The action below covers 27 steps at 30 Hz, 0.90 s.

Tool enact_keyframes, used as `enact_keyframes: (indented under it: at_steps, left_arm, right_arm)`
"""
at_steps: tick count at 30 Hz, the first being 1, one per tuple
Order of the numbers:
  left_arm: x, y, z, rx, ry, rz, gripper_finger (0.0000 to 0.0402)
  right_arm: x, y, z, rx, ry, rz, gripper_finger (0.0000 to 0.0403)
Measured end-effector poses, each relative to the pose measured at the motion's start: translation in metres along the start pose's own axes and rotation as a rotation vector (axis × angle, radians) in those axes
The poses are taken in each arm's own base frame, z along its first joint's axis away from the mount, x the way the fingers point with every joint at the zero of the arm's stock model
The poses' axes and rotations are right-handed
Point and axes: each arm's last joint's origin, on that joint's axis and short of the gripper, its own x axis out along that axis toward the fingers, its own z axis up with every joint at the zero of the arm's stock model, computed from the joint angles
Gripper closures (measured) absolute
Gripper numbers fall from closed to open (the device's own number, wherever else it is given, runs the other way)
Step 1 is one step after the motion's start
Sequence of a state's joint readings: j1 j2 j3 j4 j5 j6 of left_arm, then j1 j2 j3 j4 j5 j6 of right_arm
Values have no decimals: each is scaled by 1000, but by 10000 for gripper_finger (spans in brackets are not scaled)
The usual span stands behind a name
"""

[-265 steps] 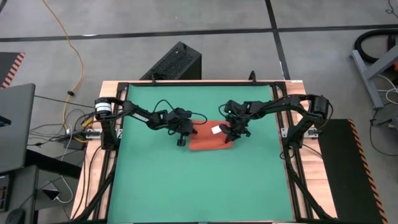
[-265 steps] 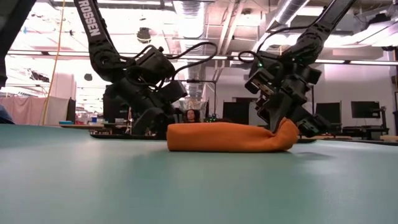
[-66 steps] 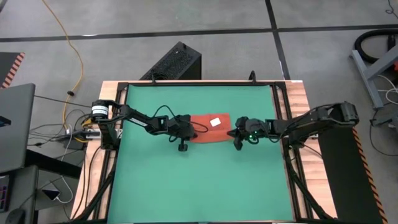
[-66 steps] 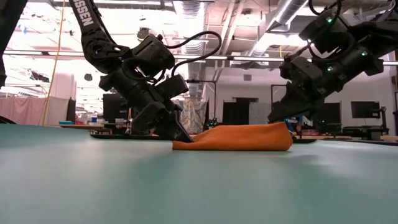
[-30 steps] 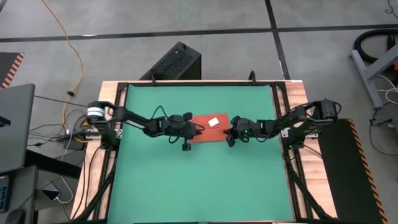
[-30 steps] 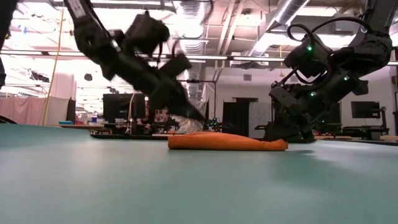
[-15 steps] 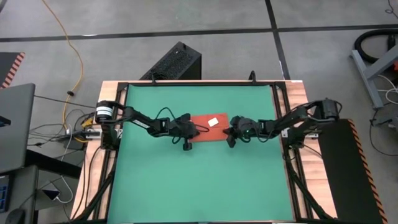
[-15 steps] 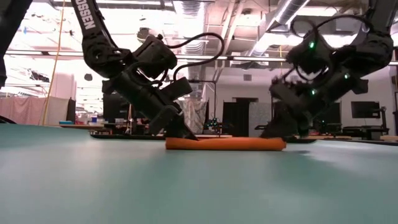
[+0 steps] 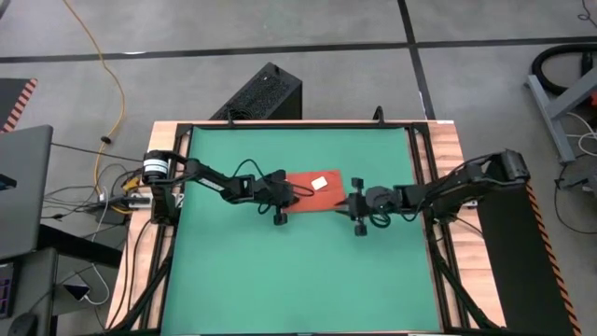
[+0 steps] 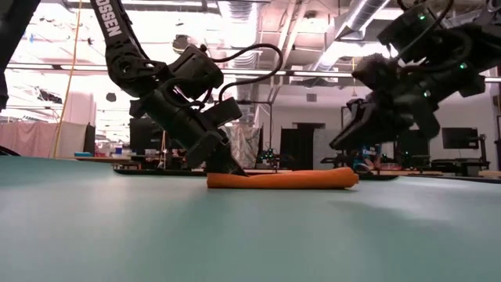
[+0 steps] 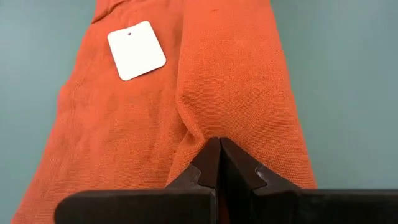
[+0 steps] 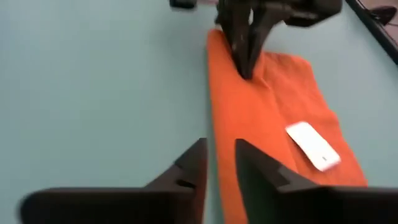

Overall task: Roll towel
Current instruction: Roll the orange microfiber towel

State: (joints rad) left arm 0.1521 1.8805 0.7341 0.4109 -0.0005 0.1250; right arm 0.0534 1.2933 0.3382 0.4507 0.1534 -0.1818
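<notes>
Your towel point(image 9: 315, 192) lies flat, centre of the high view, on the table's green mat point(image 9: 280, 271). Left claw point(image 11: 219, 163) pinches its edge closed; right claw point(image 12: 219, 163), narrowly parted, holds nothing. Regrip there, then start rolling.

Orange-red woven cloth towel point(image 11: 205, 87), paper-like white tag point(image 11: 136, 50), smooth matt green mat point(image 9: 298, 271), wooden table edge point(image 9: 452, 154)

Table point(image 9: 454, 159): wooden edges, black frame. Green mat point(image 9: 298, 271) covers the top. Orange-red towel point(image 9: 312, 193) lies flat on the mat (white tag point(image 9: 319, 183) uppermost), near its far-centre.
</notes>
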Motion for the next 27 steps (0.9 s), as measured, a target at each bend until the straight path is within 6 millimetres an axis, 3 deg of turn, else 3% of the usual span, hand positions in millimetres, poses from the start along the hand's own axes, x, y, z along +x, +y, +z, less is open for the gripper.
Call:
enact_keyframes:
  at_steps: [6,10,20,23,27]
  left_arm:
    - [0,2,-2,-11,13,-3,401]
    - [0,5,-3,-19,17,-14,401]
    - [0,10,-5,-28,21,-29,401]
    - [0,10,-5,-25,25,-34,401]
    - [0,9,-5,-21,24,-57,401]
  right_arm:
    - [8,3,-10,-104,66,-20,185]
    - [15,3,-18,-166,132,-85,148]
    - [34,-8,-39,-166,223,-142,148]
    - [36,-8,-45,-119,254,-172,171]
    - [39,-6,-50,-102,284,-205,231]
